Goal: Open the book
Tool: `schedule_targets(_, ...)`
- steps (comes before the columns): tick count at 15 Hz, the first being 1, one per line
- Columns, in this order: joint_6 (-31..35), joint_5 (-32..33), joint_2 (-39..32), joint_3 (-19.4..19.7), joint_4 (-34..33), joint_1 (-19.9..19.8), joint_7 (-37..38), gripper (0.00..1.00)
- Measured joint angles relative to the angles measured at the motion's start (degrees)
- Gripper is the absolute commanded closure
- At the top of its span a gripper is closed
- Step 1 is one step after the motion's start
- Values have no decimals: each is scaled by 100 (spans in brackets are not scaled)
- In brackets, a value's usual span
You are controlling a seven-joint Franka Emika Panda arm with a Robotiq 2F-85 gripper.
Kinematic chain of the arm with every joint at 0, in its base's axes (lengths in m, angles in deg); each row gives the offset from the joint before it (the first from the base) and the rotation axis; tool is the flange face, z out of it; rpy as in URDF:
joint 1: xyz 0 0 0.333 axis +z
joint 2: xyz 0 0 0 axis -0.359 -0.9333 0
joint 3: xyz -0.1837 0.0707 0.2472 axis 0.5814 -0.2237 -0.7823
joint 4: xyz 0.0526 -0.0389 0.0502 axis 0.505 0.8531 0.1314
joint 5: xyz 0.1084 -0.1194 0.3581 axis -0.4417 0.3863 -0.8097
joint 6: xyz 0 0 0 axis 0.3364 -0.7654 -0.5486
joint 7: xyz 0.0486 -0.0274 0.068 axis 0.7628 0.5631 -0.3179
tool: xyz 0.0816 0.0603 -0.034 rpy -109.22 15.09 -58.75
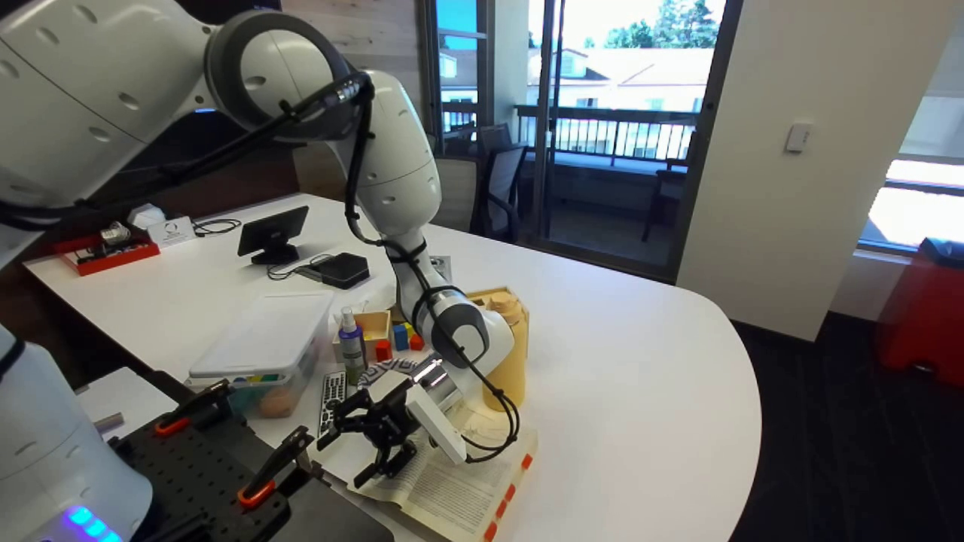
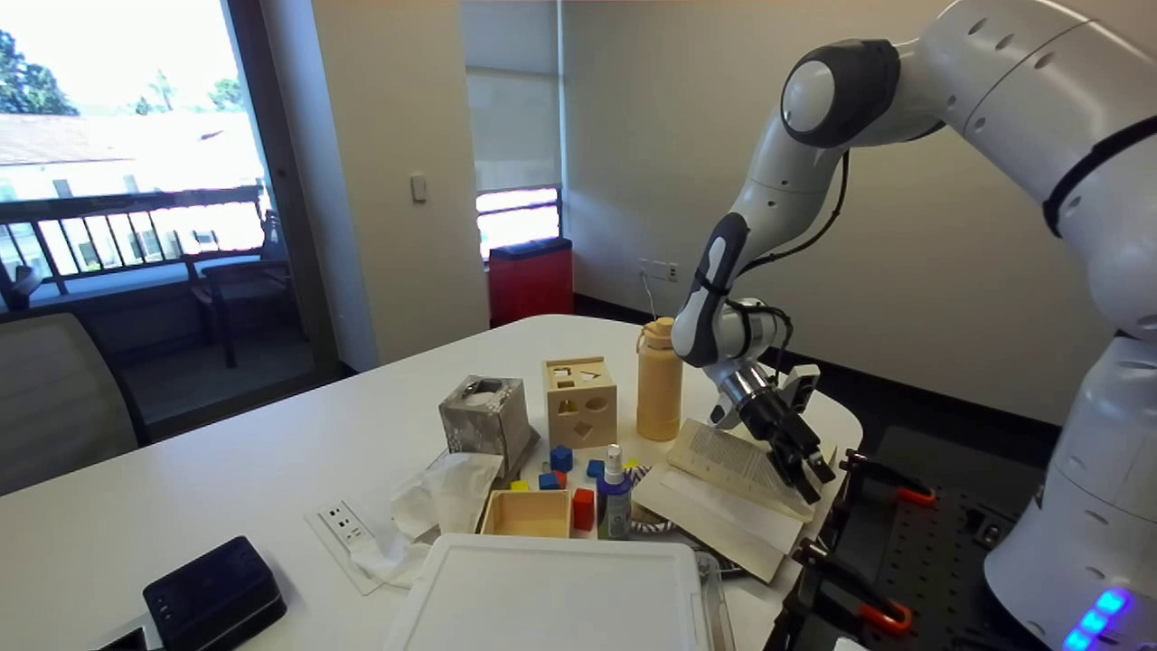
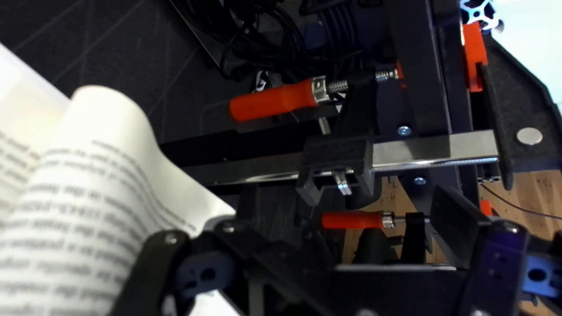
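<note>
Pointing down at a slant, the tool (image 1: 343,461) hangs over the open book (image 1: 459,493), its two fingers spread wide. A printed page (image 3: 74,210) curls up close by one finger in the wrist view; whether the two touch, I cannot tell. The book lies on the white counter (image 1: 640,391), near the edge that faces the arm's base (image 1: 68,444), text showing on its pages and orange-red marks running along one side. In an exterior view a paler leaf (image 2: 723,520) slants away from the printed side toward a spray bottle (image 2: 616,506). Just beside the book stands an upright peach-coloured bottle (image 2: 659,393), with a wooden shape box (image 2: 562,432) and a tissue box (image 2: 479,429) farther along. Near the spray bottle are a small wooden tray (image 2: 529,514) and loose blocks (image 2: 583,509) in red, blue and yellow. A remote control (image 1: 332,395) lies between the book and a lidded plastic bin (image 1: 263,331). Black clamps (image 1: 279,462) with orange parts stand on the dark perforated platform (image 1: 211,459) beside the arm's base. Well apart from the book, a black box (image 1: 343,269), a screen on a stand (image 1: 275,228) and a red tray (image 1: 117,261) holding assorted small items sit on the counter too.
</note>
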Motion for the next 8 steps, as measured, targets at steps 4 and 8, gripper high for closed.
schedule_targets(4, 58, -223, 357, 136, 87, -104, -13, 0)
schedule_targets(8, 609, -485, 932, 330, 387, -263, -7, 0)
